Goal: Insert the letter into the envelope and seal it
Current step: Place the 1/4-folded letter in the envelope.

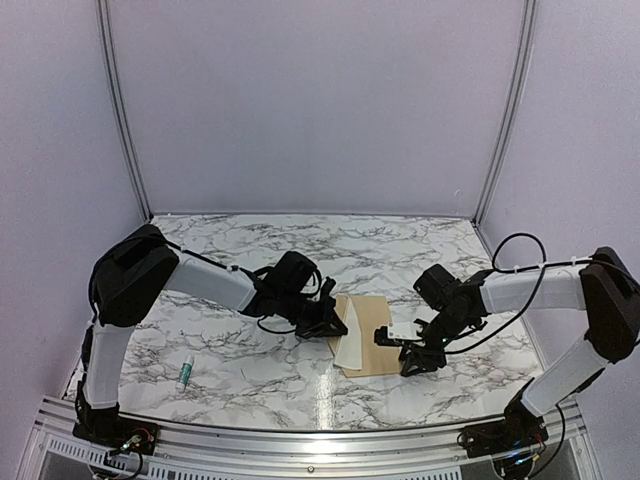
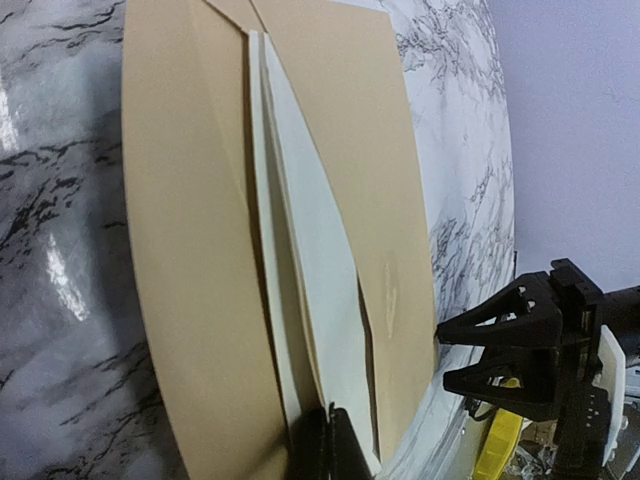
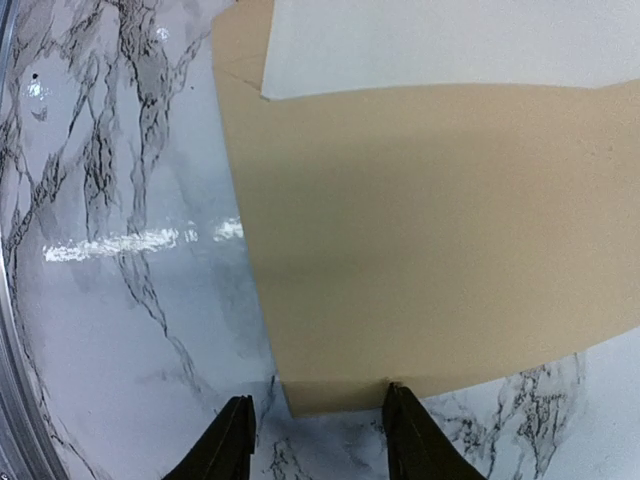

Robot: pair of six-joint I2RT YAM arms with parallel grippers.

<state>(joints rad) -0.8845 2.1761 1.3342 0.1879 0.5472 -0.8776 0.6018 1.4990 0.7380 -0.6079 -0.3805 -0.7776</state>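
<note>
One cream letter juts partly from the tan envelope.

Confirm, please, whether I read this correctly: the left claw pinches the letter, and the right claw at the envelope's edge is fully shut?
Not quite. The right claw is open: the right wrist view shows its fingers apart, the envelope's corner between them. The left claw does pinch the letter.

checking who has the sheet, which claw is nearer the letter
Left. The left claw is shut on the letter; the right claw straddles a corner of the envelope, clear of the letter.
</note>
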